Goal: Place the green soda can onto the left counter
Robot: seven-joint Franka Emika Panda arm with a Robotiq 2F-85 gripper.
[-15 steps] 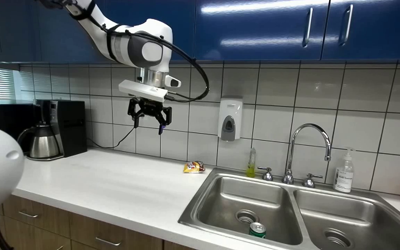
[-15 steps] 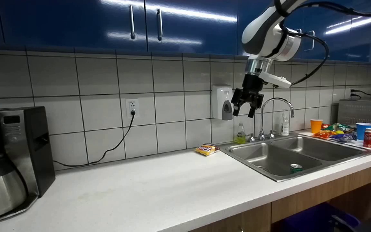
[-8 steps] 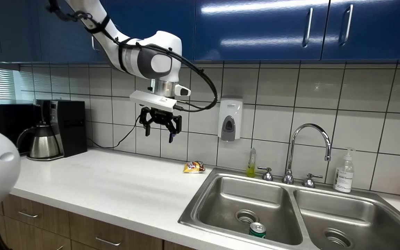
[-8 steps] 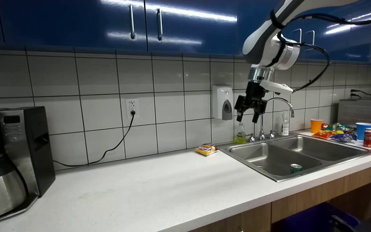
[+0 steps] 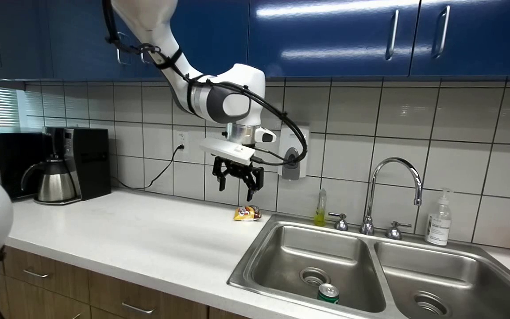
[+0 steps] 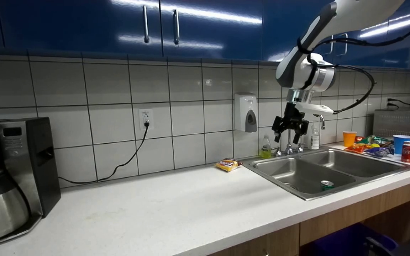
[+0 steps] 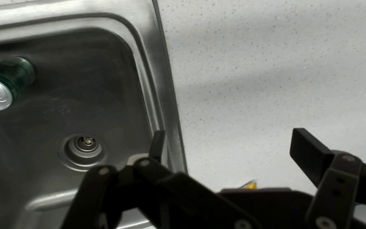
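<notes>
Jaws spread wide, gripping nothing, pointing down in mid-air. Wrist view: 1 jaw overlaps the rim of the steel sink, the opposite jaw lies over the speckled white table. Arm reaches down from above.

Yellow snack bag on the table, just beside the sink; a corner of it shows by the jaws in wrist view.

Green soda can well apart from the jaws: inside the left-hand basin in both exterior views, silvery top up, near the drain. In wrist view it sits at the left edge, top partly cropped. Cannot tell whether it touches the basin wall.

Back edge of sink: tap, soap bottle with yellow-green liquid, pump bottle. Past the sink, in an exterior view: orange cup, blue cup, red can near the blue cup. Opposite end of table: coffee maker, steel carafe.
</notes>
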